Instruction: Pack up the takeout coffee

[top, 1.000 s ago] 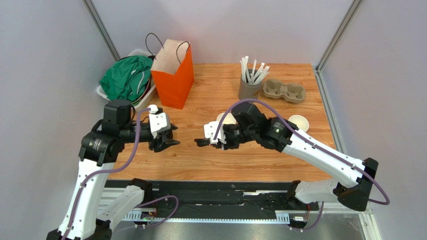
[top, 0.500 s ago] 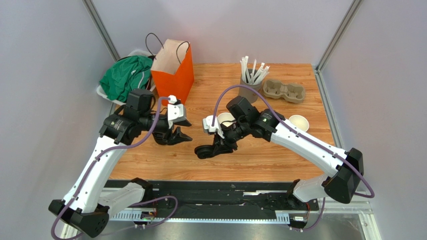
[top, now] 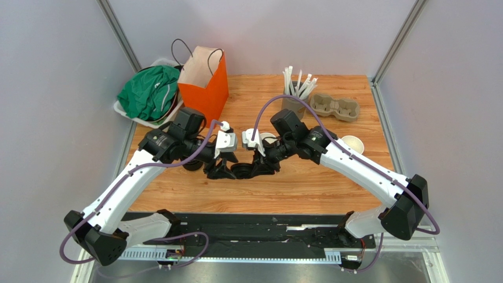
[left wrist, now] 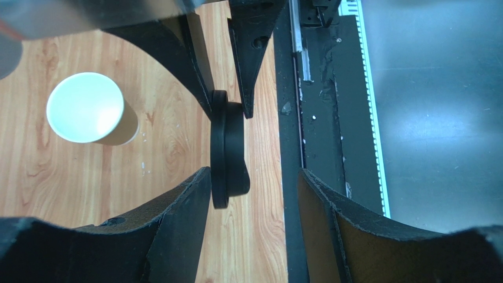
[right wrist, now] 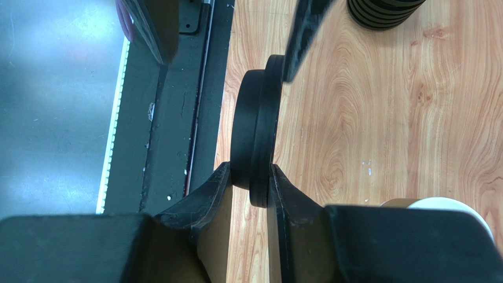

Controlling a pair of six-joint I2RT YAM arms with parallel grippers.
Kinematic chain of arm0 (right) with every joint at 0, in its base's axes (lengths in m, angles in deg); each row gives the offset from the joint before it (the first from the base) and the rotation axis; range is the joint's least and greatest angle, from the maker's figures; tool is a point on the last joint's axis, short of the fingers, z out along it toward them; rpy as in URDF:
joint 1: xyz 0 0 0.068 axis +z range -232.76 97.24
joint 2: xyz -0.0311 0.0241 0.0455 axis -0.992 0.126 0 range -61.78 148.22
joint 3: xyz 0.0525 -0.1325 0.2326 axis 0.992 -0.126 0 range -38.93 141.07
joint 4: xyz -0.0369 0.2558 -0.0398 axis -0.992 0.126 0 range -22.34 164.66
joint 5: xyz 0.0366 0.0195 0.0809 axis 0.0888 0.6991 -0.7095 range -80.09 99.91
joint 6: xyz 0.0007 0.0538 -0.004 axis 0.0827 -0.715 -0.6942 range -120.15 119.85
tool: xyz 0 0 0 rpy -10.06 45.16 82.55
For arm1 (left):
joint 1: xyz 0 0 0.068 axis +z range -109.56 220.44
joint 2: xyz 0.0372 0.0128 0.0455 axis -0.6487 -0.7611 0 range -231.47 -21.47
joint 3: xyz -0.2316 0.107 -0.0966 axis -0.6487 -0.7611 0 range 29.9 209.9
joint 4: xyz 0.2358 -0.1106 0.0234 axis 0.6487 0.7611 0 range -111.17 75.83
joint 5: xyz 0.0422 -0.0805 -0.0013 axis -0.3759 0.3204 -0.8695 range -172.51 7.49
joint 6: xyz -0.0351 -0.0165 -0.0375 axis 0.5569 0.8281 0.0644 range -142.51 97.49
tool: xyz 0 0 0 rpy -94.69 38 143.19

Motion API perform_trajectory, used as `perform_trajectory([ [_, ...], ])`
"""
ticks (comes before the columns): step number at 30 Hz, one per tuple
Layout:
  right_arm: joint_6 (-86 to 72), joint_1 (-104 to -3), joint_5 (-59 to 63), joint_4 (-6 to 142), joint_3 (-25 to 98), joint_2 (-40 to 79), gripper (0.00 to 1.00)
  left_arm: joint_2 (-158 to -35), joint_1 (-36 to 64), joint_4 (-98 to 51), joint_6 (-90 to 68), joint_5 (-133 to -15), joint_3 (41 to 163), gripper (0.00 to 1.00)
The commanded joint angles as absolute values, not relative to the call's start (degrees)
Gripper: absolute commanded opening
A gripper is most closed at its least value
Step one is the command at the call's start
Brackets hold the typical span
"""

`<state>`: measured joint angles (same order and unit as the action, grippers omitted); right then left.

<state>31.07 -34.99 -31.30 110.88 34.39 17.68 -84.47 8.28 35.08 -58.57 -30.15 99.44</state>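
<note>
Beyond the lid (right wrist: 258,132) sits a stack (right wrist: 384,10) (right wrist)

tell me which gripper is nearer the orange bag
Left. The left gripper hangs on the near side of the orange bag, slightly to its right; the right gripper is just beyond it, farther right, holding the black lid.

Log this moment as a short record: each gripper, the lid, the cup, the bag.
right gripper: shut on the black lid, holding it on edge above the table
left gripper: open, fingers on either side of the lid's free end, not closed on it
paper cup: upright on the table, no lid on it
orange bag: standing open at the far left of the table
</note>
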Motion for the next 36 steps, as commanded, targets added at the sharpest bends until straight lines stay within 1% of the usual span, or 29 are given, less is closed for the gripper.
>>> perform_trajectory([
  [1,29.11,-35.04,-31.05,107.38,34.38,17.85,0.18,-86.94,6.96,31.14,-56.10,-32.32,99.42,0.64],
  [5,29.03,-34.95,-31.49,107.38,33.85,18.20,0.18,-88.00,6.96,27.00,-53.98,-36.18,100.56,0.63],
  [9,29.29,-34.60,-32.28,107.73,33.85,18.90,0.18,-87.91,6.96,25.33,-52.49,-36.10,100.56,0.62],
  [14,29.73,-33.28,-30.44,107.56,34.20,19.17,0.18,-88.26,6.78,24.97,-53.36,-34.97,98.28,0.63],
  [20,29.90,-33.28,-27.97,106.86,33.94,18.47,0.17,-89.14,5.46,31.47,-58.28,-29.61,99.24,0.63],
  [27,29.55,-33.28,-26.21,105.19,33.14,16.62,0.17,-91.16,3.80,35.17,-61.10,-31.00,100.21,0.63],
  [32,29.55,-33.28,-26.48,104.40,32.18,15.13,0.15,-92.04,3.53,32.71,-59.43,-33.20,100.39,0.61],
  [36,30.25,-33.37,-25.86,103.43,30.25,13.03,0.15,-89.95,4.57,27.80,-54.61,-35.05,100.83,0.59],
])
